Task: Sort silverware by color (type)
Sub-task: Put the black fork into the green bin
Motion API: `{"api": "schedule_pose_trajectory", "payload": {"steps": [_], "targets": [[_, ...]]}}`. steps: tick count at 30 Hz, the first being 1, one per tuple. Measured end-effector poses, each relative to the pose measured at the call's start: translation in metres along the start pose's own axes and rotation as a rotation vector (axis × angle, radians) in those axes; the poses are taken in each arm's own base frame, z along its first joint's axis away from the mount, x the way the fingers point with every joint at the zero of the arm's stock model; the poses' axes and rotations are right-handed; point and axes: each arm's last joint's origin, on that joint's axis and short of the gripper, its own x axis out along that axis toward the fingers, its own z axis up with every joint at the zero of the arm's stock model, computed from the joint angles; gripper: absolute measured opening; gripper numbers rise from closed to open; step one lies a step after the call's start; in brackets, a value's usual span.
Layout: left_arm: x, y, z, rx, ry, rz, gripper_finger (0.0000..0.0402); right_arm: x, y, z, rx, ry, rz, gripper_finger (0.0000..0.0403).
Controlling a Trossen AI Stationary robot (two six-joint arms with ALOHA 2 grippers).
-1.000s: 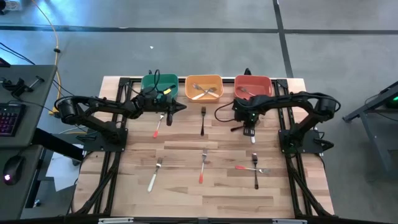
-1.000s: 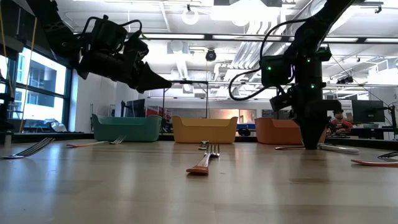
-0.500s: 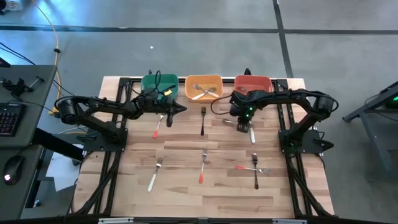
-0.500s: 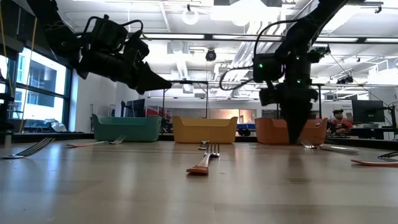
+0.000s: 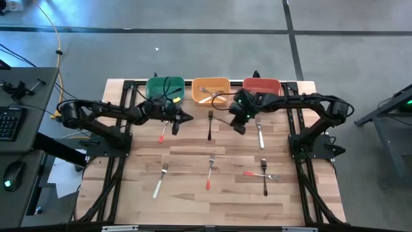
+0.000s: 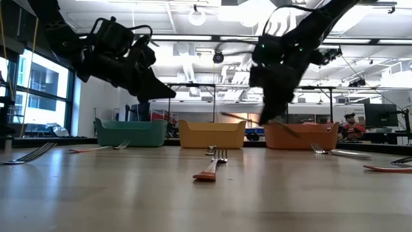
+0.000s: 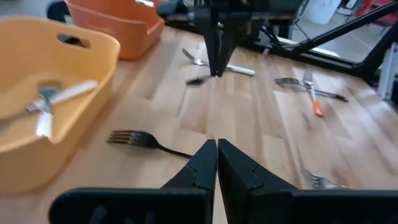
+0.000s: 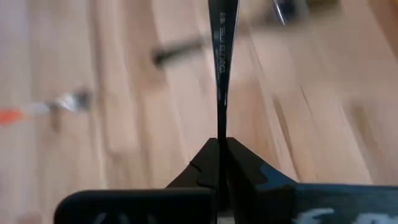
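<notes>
My right gripper (image 5: 239, 127) hovers above the table in front of the orange bin (image 5: 211, 82) and red bin (image 5: 262, 82), shut on a slim dark utensil (image 8: 221, 56). My left gripper (image 5: 187, 116) is shut and empty, raised in front of the green bin (image 5: 154, 84). A black fork (image 5: 210, 124) lies flat between the two grippers. A white-handled fork (image 5: 260, 135) lies flat to the right of my right gripper. A red-handled fork (image 5: 163, 131) lies under my left arm. The orange bin holds silver-white utensils (image 5: 207, 95). My right gripper pinches the dark utensil's slim shaft (image 8: 220, 127) between its two fingers, which point down at a slant. The utensil sticks out on both sides of the fingers (image 6: 265, 121), tilted near level. It is lifted clear of the table.
On the near half of the table lie a white-handled fork (image 5: 160, 180), a red-handled fork (image 5: 210, 174), and a black fork (image 5: 264, 179) crossing a red-handled one (image 5: 254, 173). The three bins stand in a row at the far edge.
My right gripper has risen from the table beside the white-handled fork and gone toward the table's left edge, tipping as it went, with the dark utensil lifted clear. The white-handled fork has stayed on the table.
</notes>
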Motion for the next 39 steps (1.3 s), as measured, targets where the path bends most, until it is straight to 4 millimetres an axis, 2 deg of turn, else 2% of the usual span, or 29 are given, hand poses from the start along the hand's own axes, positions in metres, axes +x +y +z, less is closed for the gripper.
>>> {"api": "schedule_pose_trajectory", "payload": {"steps": [5,10,16,20,26,31,35,39], "targets": [[0.002,-0.007,0.0,-0.079,-0.004,-0.024,0.0044,0.002,0.012,0.021,-0.048,-0.201,0.039,0.0],[0.004,-0.012,0.007,-0.069,-0.077,-0.01,0.0104,-0.001,0.029,0.044,-0.126,-0.431,0.084,0.0],[0.002,-0.017,0.03,-0.05,-0.278,-0.038,0.017,-0.006,0.044,0.057,-0.187,-0.599,0.081,0.0],[0.004,-0.018,0.048,-0.059,-0.346,-0.056,0.0187,-0.008,0.048,0.061,-0.207,-0.647,0.084,0.0],[0.015,-0.026,0.069,0.024,-0.389,-0.097,0.0182,-0.01,0.05,0.064,-0.245,-0.692,0.083,0.0],[0.023,-0.027,0.078,0.037,-0.405,-0.096,0.0162,-0.011,0.051,0.065,-0.265,-0.709,0.08,0.0],[0.023,-0.024,0.08,0.049,-0.411,-0.084,0.0114,-0.012,0.051,0.066,-0.282,-0.716,0.076,0.0],[0.021,-0.021,0.081,0.067,-0.415,-0.089,0.0036,-0.012,0.051,0.066,-0.287,-0.718,0.073,0.0]]}}
